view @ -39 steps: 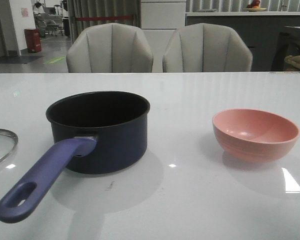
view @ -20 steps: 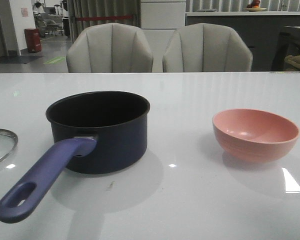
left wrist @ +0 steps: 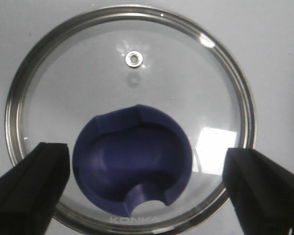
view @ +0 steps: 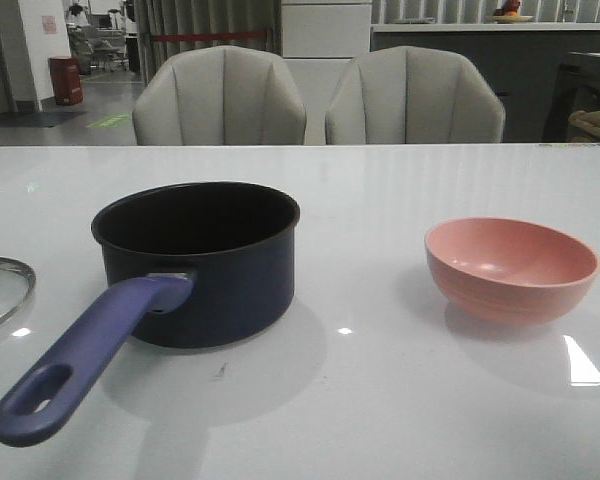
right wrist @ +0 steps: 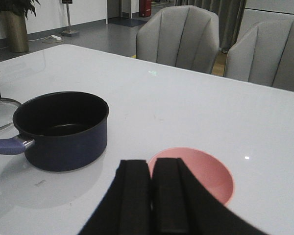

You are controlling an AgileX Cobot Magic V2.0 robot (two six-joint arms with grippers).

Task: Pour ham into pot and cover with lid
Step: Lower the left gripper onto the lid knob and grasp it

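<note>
Front view, pot: the pot (view: 198,262) stands upright on the white table (view: 380,400), left of centre, its black inside facing up and its blue-purple handle (view: 85,358) running toward the near left corner.
Front view, bowl: a pink bowl (view: 511,269) sits upright, well apart from the pot on the right.
Front view, lid: only an arc of the lid (view: 2,290) shows at the left edge, flat on the table, just beside the handle.
Front view, left arm: a dark sliver at the left edge above the lid; too little shows to say more.
Front view, background: 2 grey chairs (view: 320,98) stand behind the table.
Left wrist view, claw: the left claw (left wrist: 147,188) is spread wide, its 2 black fingers (left wrist: 27,183) on either side of the blue knob (left wrist: 132,159), touching nothing.
Left wrist view, lid: it lies flat, the steam hole (left wrist: 134,59) and KONKA lettering visible.
Right wrist view, claw: the right claw (right wrist: 152,196) has its 2 fingers pressed together, holding nothing, above the pink bowl's near rim.
Right wrist view, ham: no pieces can be made out in the bowl or pot.
</note>
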